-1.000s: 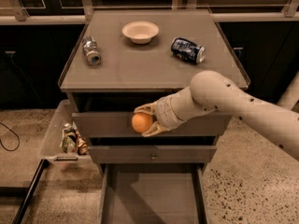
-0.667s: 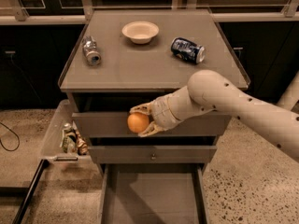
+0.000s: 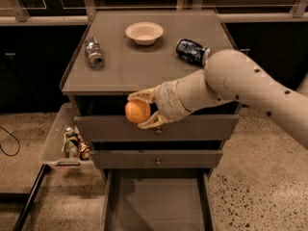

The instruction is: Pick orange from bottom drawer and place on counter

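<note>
- The tool (image 3: 137, 111) is at the arm's far end, turned sideways, with the surface's (image 3: 139, 66) front edge just above it.
- Its two fingers (image 3: 144, 94) are clamped on an orange (image 3: 137, 112), one above the fruit and one below.
- The ribbed wrist (image 3: 175, 100) lies straight behind the tool, roughly level.
- The thick pale arm (image 3: 250, 85) bends at a rounded joint behind the wrist and slopes down and away from the tool.
</note>
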